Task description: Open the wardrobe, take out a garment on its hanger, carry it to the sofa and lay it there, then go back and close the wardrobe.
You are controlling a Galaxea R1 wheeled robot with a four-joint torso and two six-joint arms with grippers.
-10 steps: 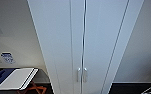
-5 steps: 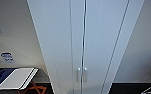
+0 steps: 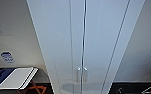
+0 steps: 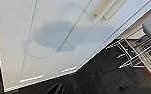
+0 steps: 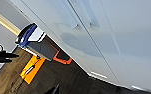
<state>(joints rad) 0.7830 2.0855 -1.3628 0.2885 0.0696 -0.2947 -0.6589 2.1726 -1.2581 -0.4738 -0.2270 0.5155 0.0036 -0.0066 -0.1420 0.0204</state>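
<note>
While the wardrobe (image 3: 84,47) stands shut straight ahead, its paired handles (image 3: 82,74) low at the seam (both pincers are open), a square, centred reach should suit one handle.

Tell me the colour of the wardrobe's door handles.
White, matching the closed wardrobe doors. The handles show best in the head view, paired at the centre seam.
</note>
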